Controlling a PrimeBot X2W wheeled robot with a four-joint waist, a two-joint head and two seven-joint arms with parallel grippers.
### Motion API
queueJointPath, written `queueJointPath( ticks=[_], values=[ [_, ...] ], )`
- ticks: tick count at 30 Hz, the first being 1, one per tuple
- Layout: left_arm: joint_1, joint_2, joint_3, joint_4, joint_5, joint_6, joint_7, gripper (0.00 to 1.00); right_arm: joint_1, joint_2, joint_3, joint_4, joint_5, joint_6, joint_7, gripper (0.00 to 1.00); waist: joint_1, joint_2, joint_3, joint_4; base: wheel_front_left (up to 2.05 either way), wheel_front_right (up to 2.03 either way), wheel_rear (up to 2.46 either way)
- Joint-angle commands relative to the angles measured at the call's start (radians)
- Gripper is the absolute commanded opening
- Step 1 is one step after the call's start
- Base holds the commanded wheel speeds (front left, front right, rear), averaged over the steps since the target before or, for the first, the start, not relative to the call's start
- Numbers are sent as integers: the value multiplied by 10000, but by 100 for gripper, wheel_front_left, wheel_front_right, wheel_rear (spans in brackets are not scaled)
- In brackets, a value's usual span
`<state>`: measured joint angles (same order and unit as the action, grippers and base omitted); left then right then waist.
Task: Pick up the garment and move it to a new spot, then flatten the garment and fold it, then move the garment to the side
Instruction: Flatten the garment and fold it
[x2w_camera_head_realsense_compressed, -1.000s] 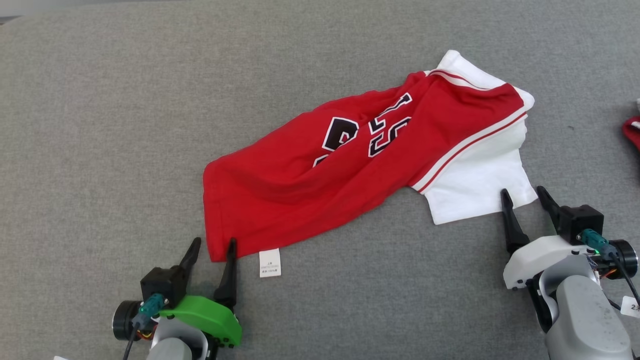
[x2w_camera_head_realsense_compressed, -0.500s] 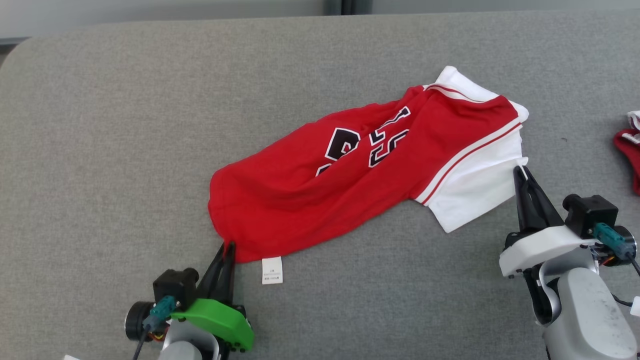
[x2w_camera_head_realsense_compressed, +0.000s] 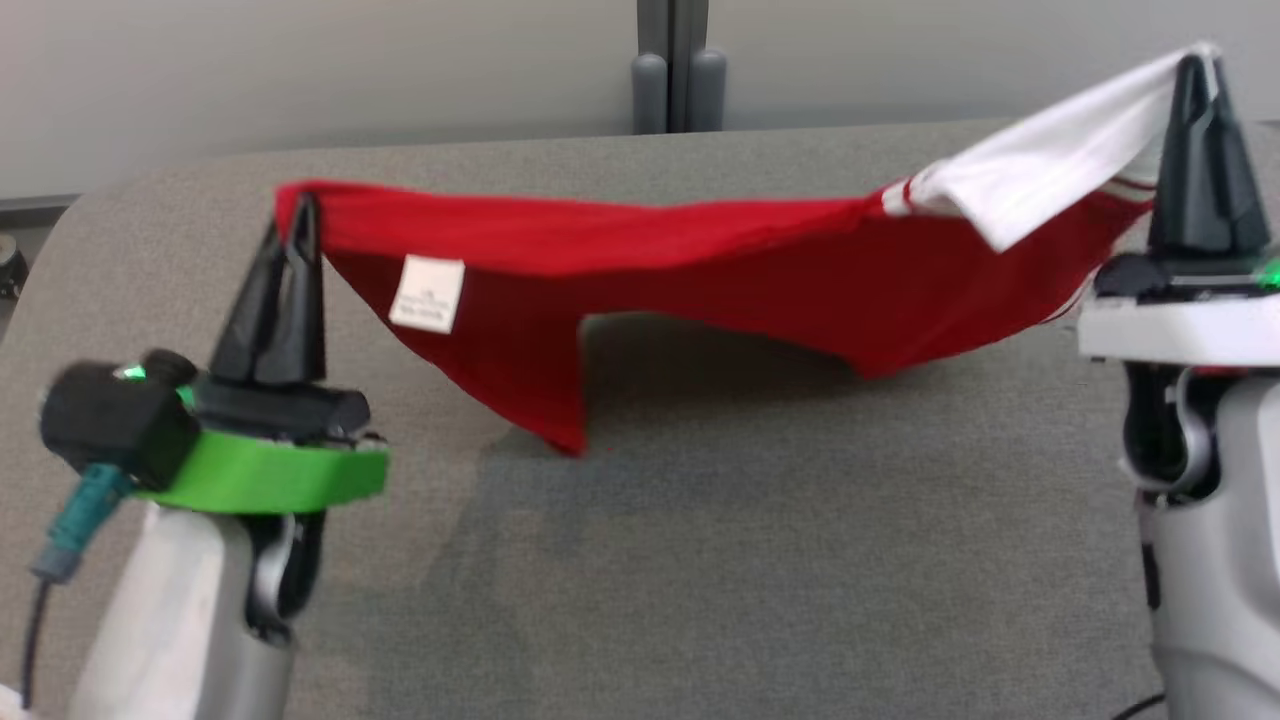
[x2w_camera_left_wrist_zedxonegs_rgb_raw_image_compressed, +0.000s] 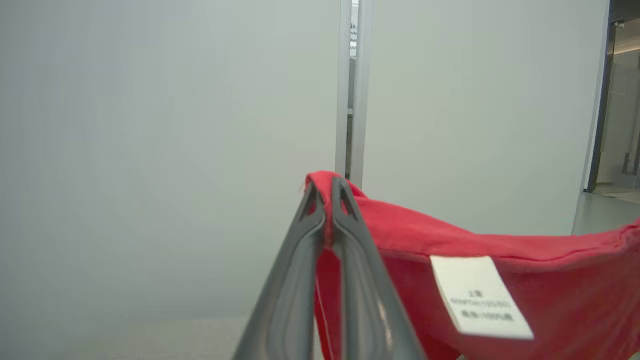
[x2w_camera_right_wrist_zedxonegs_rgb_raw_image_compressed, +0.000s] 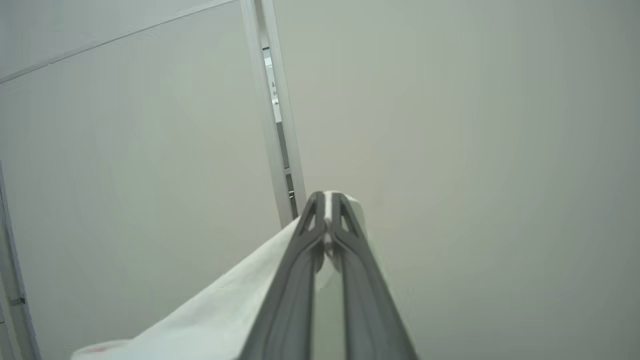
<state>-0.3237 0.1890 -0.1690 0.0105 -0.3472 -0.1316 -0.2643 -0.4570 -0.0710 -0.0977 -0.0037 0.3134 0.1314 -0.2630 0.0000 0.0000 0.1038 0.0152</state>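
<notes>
Your garment (x2w_camera_head_realsense_compressed: 700, 260) hangs over the grey table (x2w_camera_head_realsense_compressed: 700, 580), slung like a hammock. In the head view its long axis runs from 9 o'clock up toward 2 o'clock. The left pincer (x2w_camera_head_realsense_compressed: 298, 205) is clamped on the red hem corner beside the white label (x2w_camera_head_realsense_compressed: 428, 293). The right pincer (x2w_camera_head_realsense_compressed: 1195, 70) is clamped on the white sleeve end, higher up. Cloth runs inward from each pincer, so neither arm is nearer. A red fold droops at 6 o'clock, close to the table.
</notes>
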Motion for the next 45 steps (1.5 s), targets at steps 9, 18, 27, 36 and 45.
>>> queueJointPath(
  ticks=[9,18,27,36,45],
  values=[
    [-3837,2108,-98,95,-759,27,625,0,-3462,-2160,755,-271,-483,-16,395,0,0,0,418,-221,0,0,0],
    [-5766,2308,-481,1863,-1384,28,781,0,-6457,-2832,1417,1822,-1029,-17,672,0,0,0,2134,-296,0,0,0],
    [-8160,2091,-239,4128,-1316,82,162,0,-9368,-2186,1130,3898,-2375,-18,88,0,0,0,3543,-473,0,0,0],
    [-7393,1768,444,4814,-1062,49,-2,0,-8398,-1697,388,3886,-2489,-23,-25,0,0,0,3675,-575,0,0,0],
    [-3027,307,1577,5150,-1119,40,-10,0,-2779,-675,-326,2391,-1246,-30,-32,0,0,0,3125,-849,0,0,0]
  ],
)
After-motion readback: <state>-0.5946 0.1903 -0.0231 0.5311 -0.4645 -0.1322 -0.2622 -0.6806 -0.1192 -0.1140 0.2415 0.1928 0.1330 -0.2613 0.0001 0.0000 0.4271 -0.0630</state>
